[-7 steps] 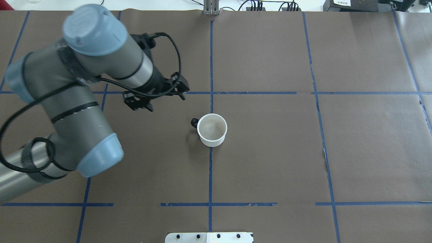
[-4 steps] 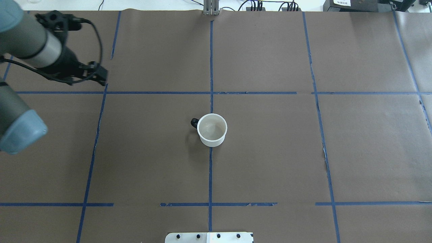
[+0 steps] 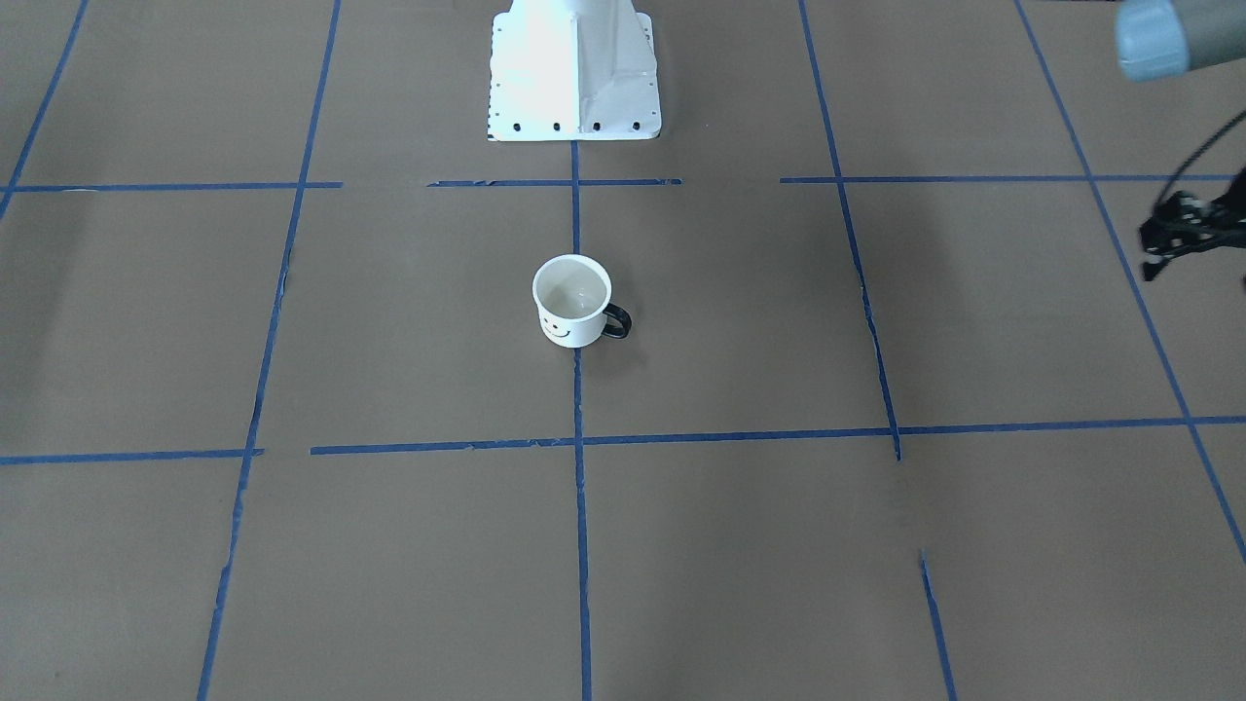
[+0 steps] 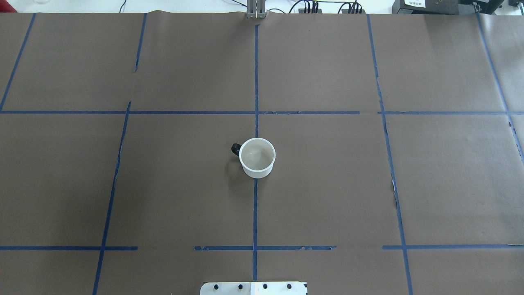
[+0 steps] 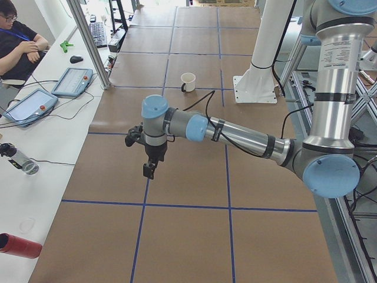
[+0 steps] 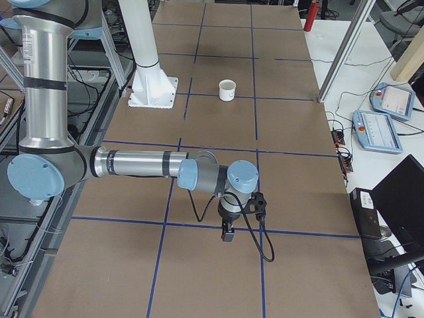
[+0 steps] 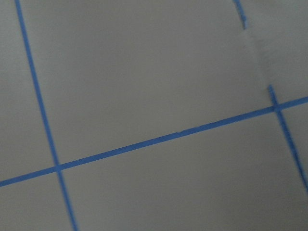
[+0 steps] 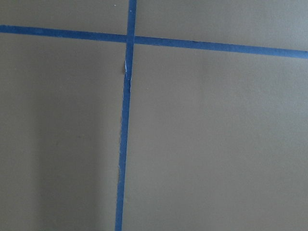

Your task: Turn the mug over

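Observation:
The white mug [image 4: 257, 157] stands upright, mouth up, at the table's middle, with its black handle toward the robot's left. The front-facing view shows its smiley face [image 3: 572, 304]. It also shows far off in the exterior left view [image 5: 188, 81] and the exterior right view [image 6: 227, 89]. My left gripper [image 5: 149, 172] hangs over the table's left end, far from the mug. Only part of it shows at the front-facing view's right edge [image 3: 1154, 268], but it is open. My right gripper [image 6: 227, 234] hangs over the right end; I cannot tell its state.
Brown paper with blue tape lines [image 4: 256, 82] covers the table. The white robot base plate [image 3: 572, 68] is at the robot's side. Along the side opposite the robot are tablets [image 5: 72, 81], a red cylinder [image 5: 17, 244] and a seated person [image 5: 17, 41].
My left arm has swung away to the left and out of the overhead view. The mug has not moved.

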Available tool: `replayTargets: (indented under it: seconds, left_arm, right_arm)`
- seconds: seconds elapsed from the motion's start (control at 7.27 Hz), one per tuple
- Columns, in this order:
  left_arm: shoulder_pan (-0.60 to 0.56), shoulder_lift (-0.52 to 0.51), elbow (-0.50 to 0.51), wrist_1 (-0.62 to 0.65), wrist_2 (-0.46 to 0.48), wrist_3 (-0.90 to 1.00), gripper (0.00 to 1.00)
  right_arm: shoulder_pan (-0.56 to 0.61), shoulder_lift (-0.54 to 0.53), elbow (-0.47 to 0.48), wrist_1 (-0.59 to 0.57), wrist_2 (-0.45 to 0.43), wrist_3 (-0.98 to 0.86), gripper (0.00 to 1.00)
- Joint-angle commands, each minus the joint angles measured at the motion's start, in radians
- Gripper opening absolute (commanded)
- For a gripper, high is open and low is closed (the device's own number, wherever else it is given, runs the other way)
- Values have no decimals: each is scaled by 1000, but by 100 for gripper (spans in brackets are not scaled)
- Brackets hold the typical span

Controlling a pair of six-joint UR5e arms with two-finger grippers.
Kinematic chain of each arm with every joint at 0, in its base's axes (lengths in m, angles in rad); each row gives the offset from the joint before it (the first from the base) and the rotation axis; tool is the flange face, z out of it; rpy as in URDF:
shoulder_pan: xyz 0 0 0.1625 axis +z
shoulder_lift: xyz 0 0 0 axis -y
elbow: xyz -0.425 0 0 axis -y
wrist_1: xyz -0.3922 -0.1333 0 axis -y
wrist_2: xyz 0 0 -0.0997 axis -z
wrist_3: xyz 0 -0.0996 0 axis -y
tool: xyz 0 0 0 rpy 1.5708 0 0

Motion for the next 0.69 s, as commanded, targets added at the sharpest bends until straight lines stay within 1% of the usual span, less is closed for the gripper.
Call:
replayTargets:
  seconds: [0.0,0.14,0.55]
  left_arm:
    - [-49,82,58,-81,-149,5,100]
    - [-49,82,63,-84,-153,-64,100]
    - [-49,82,50,-83,-149,-68,100]
  right_arm:
    - [0,0,0,0,0,0,100]
    - [0,0,0,0,0,0,100]
    - [0,0,0,0,0,0,100]
